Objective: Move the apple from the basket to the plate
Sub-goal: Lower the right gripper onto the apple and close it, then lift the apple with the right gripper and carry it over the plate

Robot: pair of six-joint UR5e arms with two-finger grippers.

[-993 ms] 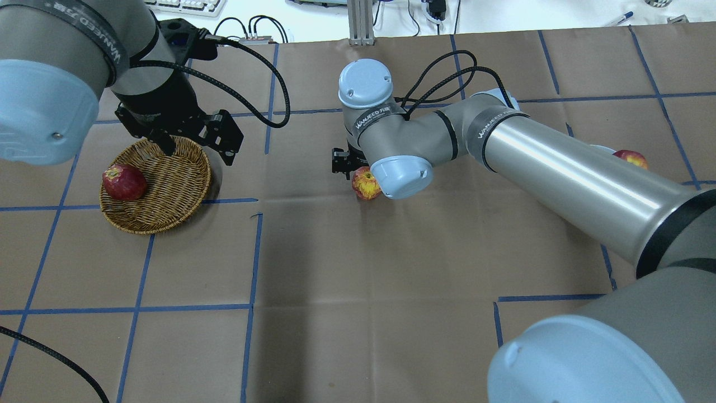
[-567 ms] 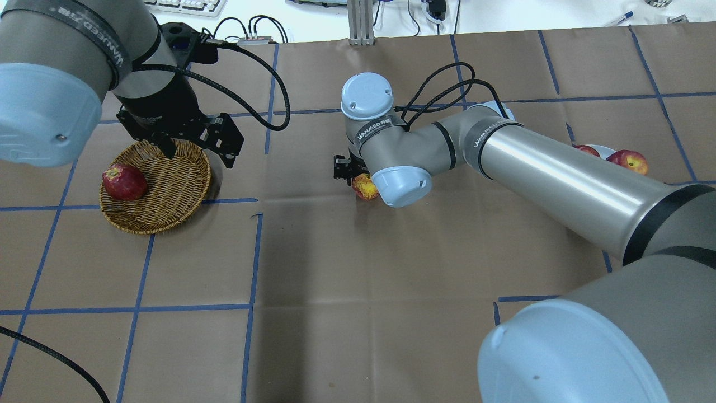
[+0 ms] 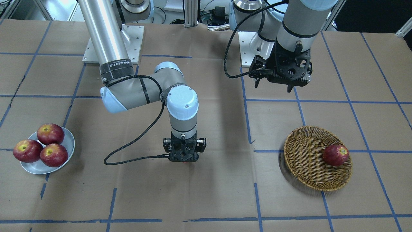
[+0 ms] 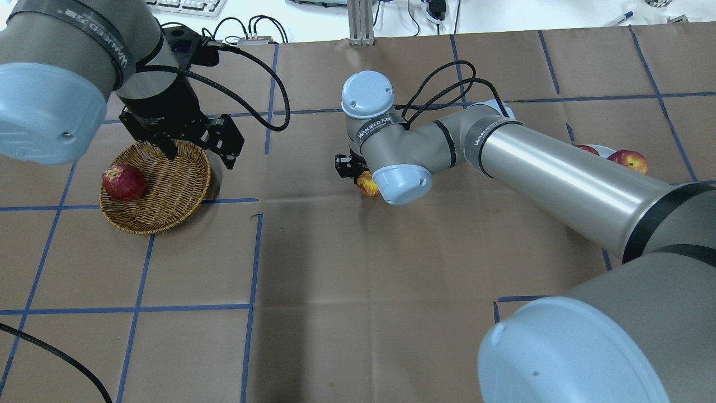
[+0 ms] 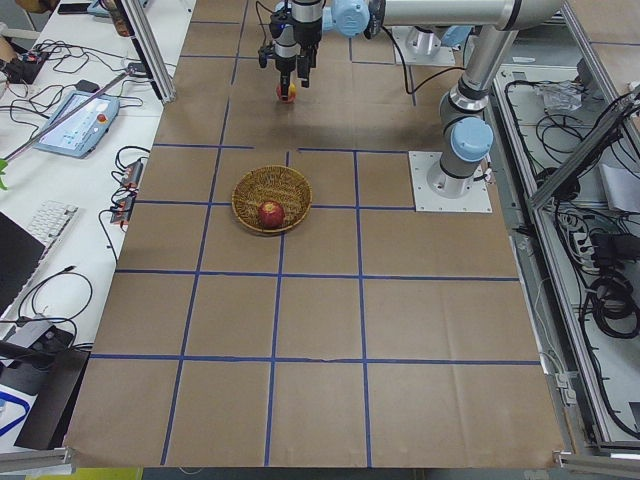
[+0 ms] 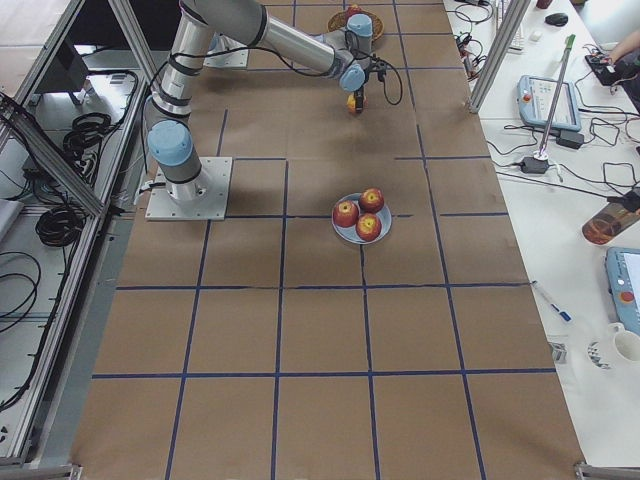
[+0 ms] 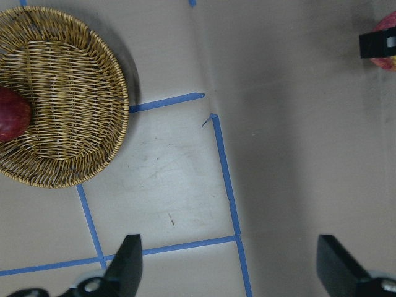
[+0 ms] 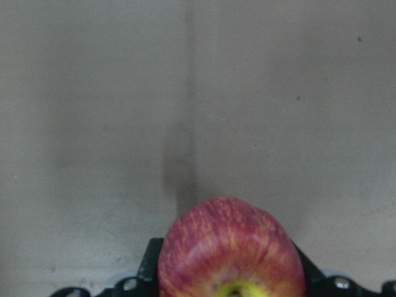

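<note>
Two grippers: the right gripper [image 8: 228, 277] pinches the apple [image 8: 232, 244], the left gripper [image 7: 232, 255] hangs spread.

The left gripper [image 7: 229, 240] hangs raised near the basket [image 4: 168, 190], fingers spread; well away from the basket, the right gripper [image 3: 185, 158] points straight down, clasping the apple [image 8: 230, 247].

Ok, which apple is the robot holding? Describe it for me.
Follow the right arm to mid-table. Its end effector grips the apple, between basket and plate. It is the lighter, streaky pink-red one, the only apple in neither container.
</note>
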